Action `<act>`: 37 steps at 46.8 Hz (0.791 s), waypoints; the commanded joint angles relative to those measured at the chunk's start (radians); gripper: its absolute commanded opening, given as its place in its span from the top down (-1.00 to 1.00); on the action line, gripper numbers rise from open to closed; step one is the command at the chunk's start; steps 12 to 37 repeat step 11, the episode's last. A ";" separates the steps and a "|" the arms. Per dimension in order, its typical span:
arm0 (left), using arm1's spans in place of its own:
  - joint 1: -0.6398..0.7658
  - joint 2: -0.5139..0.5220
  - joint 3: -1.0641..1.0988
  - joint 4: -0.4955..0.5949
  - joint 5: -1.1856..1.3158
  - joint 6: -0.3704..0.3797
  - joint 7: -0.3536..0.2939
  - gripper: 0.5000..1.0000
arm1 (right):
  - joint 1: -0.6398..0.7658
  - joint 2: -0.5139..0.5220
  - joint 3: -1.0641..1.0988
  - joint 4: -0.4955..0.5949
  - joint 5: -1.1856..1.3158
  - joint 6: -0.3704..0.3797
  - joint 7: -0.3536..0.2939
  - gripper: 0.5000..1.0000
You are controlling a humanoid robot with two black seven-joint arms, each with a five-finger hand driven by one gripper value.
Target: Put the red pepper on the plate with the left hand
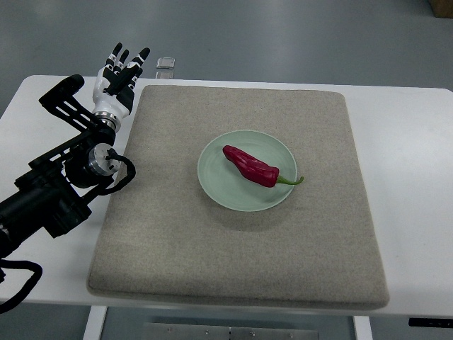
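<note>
A long red pepper point(250, 167) with a green stem lies on the pale green plate point(214, 177), which sits near the middle of the grey mat point(177, 241). My left hand point(122, 71) is at the far left corner of the mat, well away from the plate. Its black and white fingers point(129, 61) are straight and spread, holding nothing. The black left arm runs down to the picture's left edge. My right arm does not show.
The mat lies on a white table point(410, 142). A small silver object point(165, 65) rests at the table's far edge, just right of my left hand. A brown box corner point(443, 6) shows at the top right.
</note>
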 commanded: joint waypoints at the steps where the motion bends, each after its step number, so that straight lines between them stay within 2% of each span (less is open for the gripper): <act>1: 0.000 0.000 0.000 0.000 0.002 -0.002 0.000 -0.99 | 0.000 0.000 0.000 0.006 0.000 0.003 -0.001 -0.71; 10: 0.002 0.000 0.000 0.020 0.002 -0.023 0.000 -0.99 | 0.000 0.000 0.000 0.012 -0.005 0.004 -0.002 -0.71; 37: 0.002 0.002 0.000 0.023 0.002 -0.023 0.000 -0.99 | 0.000 0.000 0.000 0.014 -0.006 0.004 -0.004 -0.71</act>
